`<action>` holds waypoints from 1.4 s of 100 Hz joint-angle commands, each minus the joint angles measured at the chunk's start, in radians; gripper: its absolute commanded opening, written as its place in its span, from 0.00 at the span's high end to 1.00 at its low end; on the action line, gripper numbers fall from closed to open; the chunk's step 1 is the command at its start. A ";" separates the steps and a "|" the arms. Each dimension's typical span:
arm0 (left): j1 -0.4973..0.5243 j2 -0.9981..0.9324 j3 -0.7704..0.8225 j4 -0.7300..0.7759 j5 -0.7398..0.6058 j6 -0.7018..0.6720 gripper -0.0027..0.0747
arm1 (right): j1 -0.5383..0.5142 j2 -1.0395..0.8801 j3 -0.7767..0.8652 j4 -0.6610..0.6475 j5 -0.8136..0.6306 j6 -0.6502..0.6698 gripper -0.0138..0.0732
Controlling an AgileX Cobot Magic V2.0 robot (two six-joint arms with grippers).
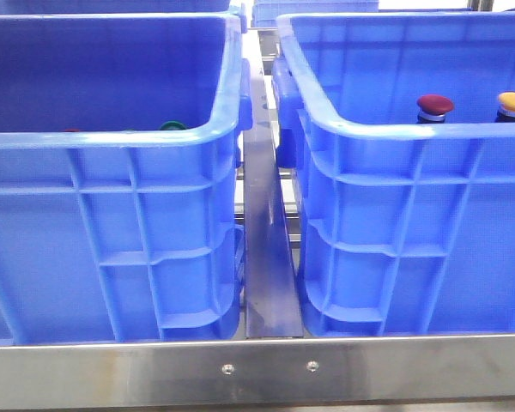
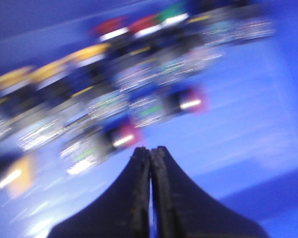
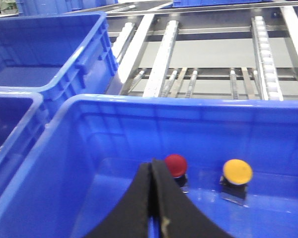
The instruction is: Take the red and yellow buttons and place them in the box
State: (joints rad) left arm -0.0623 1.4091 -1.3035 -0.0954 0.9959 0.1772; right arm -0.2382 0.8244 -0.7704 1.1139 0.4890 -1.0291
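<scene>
A dark red button [image 1: 434,105] and a yellow button [image 1: 514,102] stand upright side by side inside the right blue box [image 1: 395,130]. In the right wrist view my right gripper [image 3: 152,162] is shut and holds nothing. It hangs over the box floor well away from the red button [image 3: 176,164], with the yellow button [image 3: 237,171] further off. The left wrist view is motion-blurred. My left gripper [image 2: 150,148] is shut and empty above the left crate's floor, where rows of red [image 2: 111,25] and yellow [image 2: 89,52] buttons lie. Neither gripper shows in the front view.
The left blue crate [image 1: 112,137] holds several buttons, including a green-capped one [image 1: 172,125]. A metal divider [image 1: 266,257] runs between the crates, and a steel rail [image 1: 266,369] crosses the front. Roller conveyor tracks [image 3: 260,49] and another blue crate [image 3: 44,49] lie beyond the box.
</scene>
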 commanded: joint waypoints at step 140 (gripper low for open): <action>0.003 -1.259 0.951 0.235 -0.776 -0.370 0.99 | 0.130 -0.829 0.497 -0.060 -0.189 -0.006 0.92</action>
State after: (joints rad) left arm -0.0608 0.1526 -0.3278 0.1453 0.3087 -0.1786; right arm -0.1071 0.0028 -0.2504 1.0234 0.3382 -1.0291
